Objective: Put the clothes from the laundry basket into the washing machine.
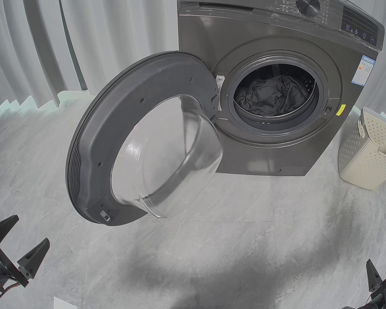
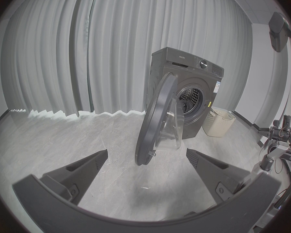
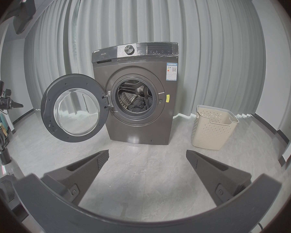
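Front-loading grey metal washing machine (image 1: 261, 26) standing on a pale grey marbled tile floor (image 1: 244, 245) before pleated white curtains (image 1: 94, 22). Its round grey door with a clear bulged window (image 1: 115, 121) is swung fully open toward the robot's left. A heap of dark, crumpled clothes (image 1: 270, 95) lies inside the drum, low and just behind the door ring. The fascia carries pale brand lettering, a round black dial (image 1: 307, 3) ringed with small print too fine to read, and a dark touch panel (image 1: 358, 26). A white-and-blue printed label (image 1: 364, 70) is stuck on the upper front at the right, with a small yellow sticker (image 1: 340, 110) below it. A cream perforated plastic laundry basket (image 1: 364, 159) stands upright on the floor near the machine, on the robot's right. The left gripper (image 1: 25, 236) and right gripper (image 1: 382, 256) hang low, well apart from the machine; both have their jaws spread wide and hold nothing.
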Available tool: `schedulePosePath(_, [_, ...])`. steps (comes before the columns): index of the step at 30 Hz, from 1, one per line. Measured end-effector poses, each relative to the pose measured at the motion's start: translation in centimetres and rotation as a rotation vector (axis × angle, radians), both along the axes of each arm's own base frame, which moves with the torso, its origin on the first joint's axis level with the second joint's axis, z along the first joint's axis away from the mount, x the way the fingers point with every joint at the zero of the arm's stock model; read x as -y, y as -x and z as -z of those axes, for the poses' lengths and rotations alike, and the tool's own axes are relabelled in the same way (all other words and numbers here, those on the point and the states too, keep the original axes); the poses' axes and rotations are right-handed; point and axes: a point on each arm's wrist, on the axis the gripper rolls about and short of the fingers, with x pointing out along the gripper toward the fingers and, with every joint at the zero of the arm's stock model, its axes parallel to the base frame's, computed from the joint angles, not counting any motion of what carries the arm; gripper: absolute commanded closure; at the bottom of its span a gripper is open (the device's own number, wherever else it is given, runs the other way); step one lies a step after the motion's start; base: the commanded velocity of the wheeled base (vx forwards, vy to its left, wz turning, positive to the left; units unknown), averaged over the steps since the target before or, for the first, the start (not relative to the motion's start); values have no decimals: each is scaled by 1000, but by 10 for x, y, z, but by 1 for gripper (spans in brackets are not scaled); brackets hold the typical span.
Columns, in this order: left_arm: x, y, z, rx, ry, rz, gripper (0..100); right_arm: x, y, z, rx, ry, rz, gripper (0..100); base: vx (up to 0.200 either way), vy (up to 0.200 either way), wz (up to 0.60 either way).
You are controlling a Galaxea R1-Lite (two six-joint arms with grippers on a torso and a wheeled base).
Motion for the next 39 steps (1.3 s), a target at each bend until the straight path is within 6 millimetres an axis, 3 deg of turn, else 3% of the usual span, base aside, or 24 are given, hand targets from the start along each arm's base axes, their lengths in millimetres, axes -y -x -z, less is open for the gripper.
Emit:
schedulePosePath(11, [7,-27,-8,-13,3,79,0,0,0,0,0,0,0,0,0,0,0])
schedulePosePath(30, [31,-116,-20,15,12,175,0,0,0,0,0,0,0,0,0,0,0])
schedulePosePath(39, [55,-122,-14,-11,19,316,0,0,0,0,0,0,0,0,0,0,0])
